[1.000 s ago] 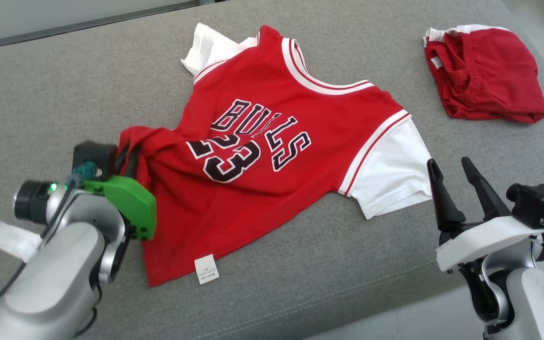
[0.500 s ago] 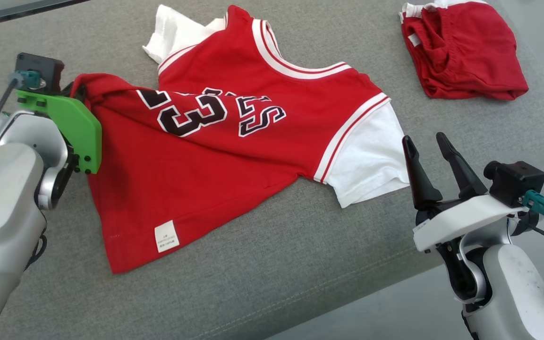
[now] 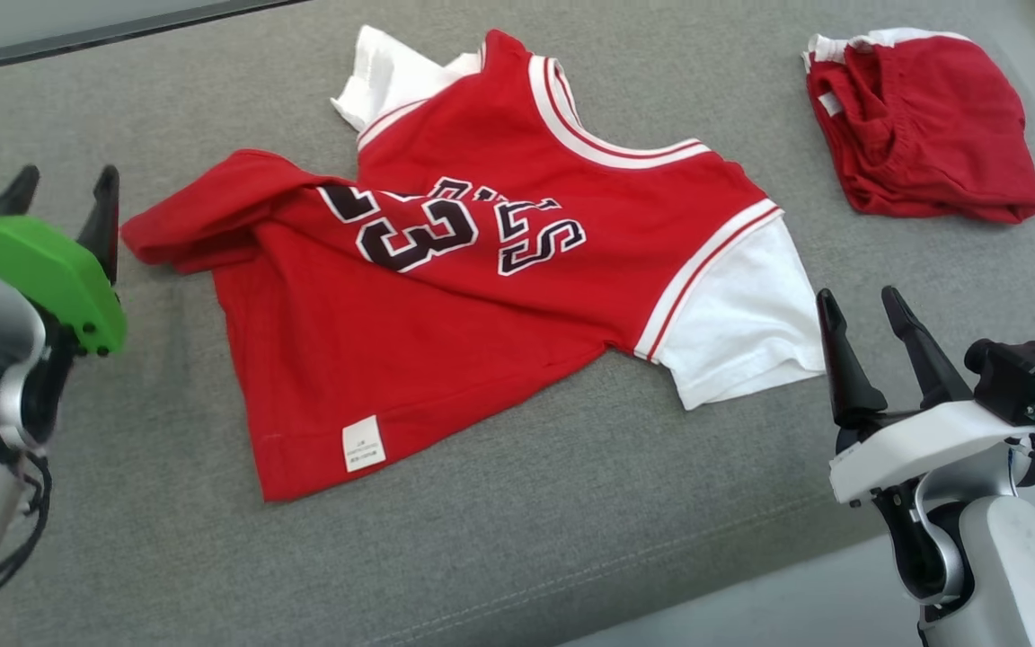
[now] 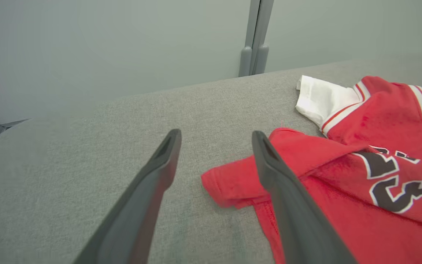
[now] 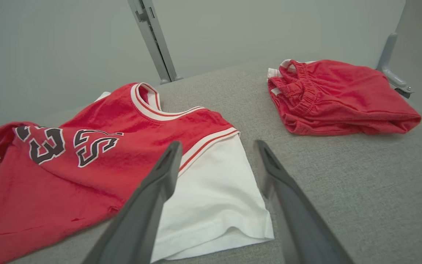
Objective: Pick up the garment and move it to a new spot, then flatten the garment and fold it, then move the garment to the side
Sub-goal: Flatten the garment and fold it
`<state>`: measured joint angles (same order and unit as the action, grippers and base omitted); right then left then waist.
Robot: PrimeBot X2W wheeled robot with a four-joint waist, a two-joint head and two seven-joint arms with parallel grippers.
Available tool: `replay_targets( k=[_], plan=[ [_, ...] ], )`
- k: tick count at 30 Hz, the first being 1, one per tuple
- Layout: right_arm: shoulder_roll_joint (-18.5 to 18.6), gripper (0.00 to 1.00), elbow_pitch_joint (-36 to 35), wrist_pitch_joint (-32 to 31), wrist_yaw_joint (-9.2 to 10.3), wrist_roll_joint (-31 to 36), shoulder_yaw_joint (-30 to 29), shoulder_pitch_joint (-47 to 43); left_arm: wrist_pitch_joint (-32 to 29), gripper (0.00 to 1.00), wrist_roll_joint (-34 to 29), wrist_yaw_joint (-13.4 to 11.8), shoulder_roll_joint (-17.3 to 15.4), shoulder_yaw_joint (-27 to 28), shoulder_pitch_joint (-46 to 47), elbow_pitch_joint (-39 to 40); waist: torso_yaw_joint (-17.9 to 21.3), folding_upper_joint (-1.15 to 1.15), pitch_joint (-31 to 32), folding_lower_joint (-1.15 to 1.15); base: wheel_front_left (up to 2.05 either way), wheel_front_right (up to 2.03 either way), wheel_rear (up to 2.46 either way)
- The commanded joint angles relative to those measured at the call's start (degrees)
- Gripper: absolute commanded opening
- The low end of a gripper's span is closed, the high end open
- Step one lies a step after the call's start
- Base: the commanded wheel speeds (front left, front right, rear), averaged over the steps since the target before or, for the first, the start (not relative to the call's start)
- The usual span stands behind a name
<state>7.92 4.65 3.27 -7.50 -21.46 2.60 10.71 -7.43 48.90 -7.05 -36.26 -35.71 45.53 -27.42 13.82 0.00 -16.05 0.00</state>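
The garment [image 3: 482, 296] is a red jersey with white sleeves and dark lettering, lying on the grey cushion; its upper left corner is folded and sticks out to the left of the lettering. It also shows in the left wrist view [image 4: 361, 183] and the right wrist view [image 5: 86, 157]. My left gripper [image 3: 64, 193] is open just left of the folded corner, not touching it; its fingers [image 4: 148, 190] are spread wide with nothing between them. My right gripper [image 3: 863, 301] is open beside the white right sleeve [image 3: 742, 323], empty.
A bundle of red shorts [image 3: 922, 126] lies at the back right of the cushion [image 3: 571, 521], also in the right wrist view [image 5: 339, 97]. The cushion's front edge runs along the lower right. A pale wall with grey posts [image 4: 255, 36] stands behind.
My left gripper opened and let go of the jersey's corner, which now lies folded on the cushion. The head camera shifted. The right gripper stayed open.
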Motion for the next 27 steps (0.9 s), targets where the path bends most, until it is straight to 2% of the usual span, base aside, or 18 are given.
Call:
replay_targets(
  k=[1, 5, 10, 14, 20, 27],
  plan=[
    [0.23, 1.00, -0.71, -0.50, 0.03, 0.35, -0.29, -1.16, 0.93, 1.00, 1.16, -1.67, -0.83, 0.92, -3.63, 2.66, -4.19, 0.00, 3.87, 0.00, 0.00, 0.00, 0.00],
    [0.02, 1.00, -1.58, -1.44, 0.03, 0.48, -0.80, -2.40, 2.88, 1.00, 2.73, -5.55, -0.91, 1.45, -11.60, 9.79, -6.21, 0.00, 5.28, 0.00, 0.00, 0.00, 0.00],
    [-0.31, 1.00, -2.56, -2.46, 0.03, 0.72, -0.55, -3.06, 4.07, 1.00, 4.88, -8.22, 1.93, 0.34, -20.27, 16.69, -7.37, 0.00, 5.67, 0.00, 0.00, 0.00, 0.00],
    [-0.09, 1.00, -3.25, -3.06, 0.03, 0.80, -0.23, -2.74, 3.56, 1.00, 6.03, -8.60, 4.62, -1.84, -23.59, 18.85, -7.20, 0.00, 4.99, 0.00, 0.00, 0.00, 0.00],
    [0.18, 1.00, -3.73, -3.38, 0.03, 0.93, 0.06, -2.09, 1.92, 1.00, 6.68, -7.95, 7.93, -4.70, -24.43, 17.33, -6.16, 0.00, 3.84, 0.00, 0.00, 0.00, 0.00],
    [-0.07, 1.00, -3.53, -3.00, 0.03, 0.93, -0.09, -1.94, 0.83, 1.00, 6.38, -7.90, 9.61, -6.43, -24.43, 13.61, -4.95, 0.00, 3.09, 0.00, 0.00, 0.00, 0.00]
  ],
)
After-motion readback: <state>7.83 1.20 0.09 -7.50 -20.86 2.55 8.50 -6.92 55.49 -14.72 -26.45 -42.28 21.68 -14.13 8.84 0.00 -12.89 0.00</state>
